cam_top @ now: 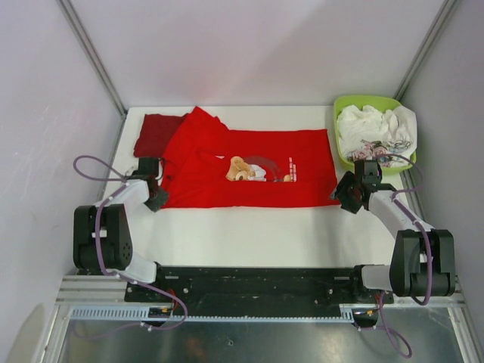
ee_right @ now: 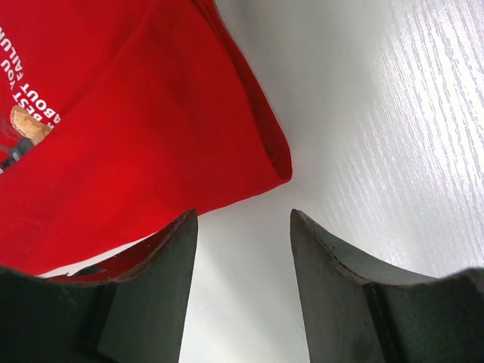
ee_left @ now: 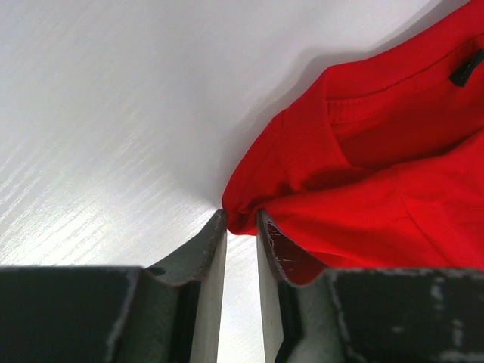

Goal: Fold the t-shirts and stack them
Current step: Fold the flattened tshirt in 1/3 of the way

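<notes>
Top external: bright red t-shirt (cam_top: pixel 219 189) partly folded mid-tabletop (cam_top: pixel 249 234), overlapping darker red t-shirt (cam_top: pixel 155 132) at far left. Probably light, limp, quick to sag or slip; best taken at shoulder and hem corners. At shoulder fold, left claw (ee_left: pixel 241 218) narrowed to a slit; cannot tell whether pinching. Beside hem corner, right claw (ee_right: pixel 243 215) spread, empty. Far right, lime-green basket (cam_top: pixel 355 99) holding crumpled white cloth (cam_top: pixel 367 125).

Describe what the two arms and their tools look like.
Both the left arm and right arm have blocky black joints joined by white links, with purple cables looped along them. The left tool and right tool have flat, dark, tapered fingers with scuffed edges.
</notes>
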### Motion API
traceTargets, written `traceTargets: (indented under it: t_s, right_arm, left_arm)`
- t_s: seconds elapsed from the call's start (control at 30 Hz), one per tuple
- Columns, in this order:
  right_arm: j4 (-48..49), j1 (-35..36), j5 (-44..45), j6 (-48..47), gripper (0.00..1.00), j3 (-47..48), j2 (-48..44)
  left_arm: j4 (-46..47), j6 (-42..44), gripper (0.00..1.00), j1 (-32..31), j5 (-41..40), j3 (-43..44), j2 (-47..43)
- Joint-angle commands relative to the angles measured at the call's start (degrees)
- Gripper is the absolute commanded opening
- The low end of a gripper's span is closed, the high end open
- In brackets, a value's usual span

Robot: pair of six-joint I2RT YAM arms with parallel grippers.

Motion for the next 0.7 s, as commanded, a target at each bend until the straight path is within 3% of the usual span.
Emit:
traceTargets:
  t_s: [0.0, 0.4, 0.67]
  right_arm:
    - [2.25, -0.18, -0.31, -0.73, 0.57, -0.61, 0.93]
    - [4.09, -0.19, -0.46, -0.73, 0.57, -2.21, 3.4]
    - [6.68, -0.2, 0.55, 0.05, 0.5, -2.45, 5.46]
  left_arm:
    - [0.87, 1.61, 0.24, 0.71, -2.47, 2.19, -0.89]
    - [0.8, 2.72, 0.02, 1.42, -2.54, 3.0, -1.06]
    - [0.8, 2.87, 0.0, 1.45, -2.21, 2.53, -0.96]
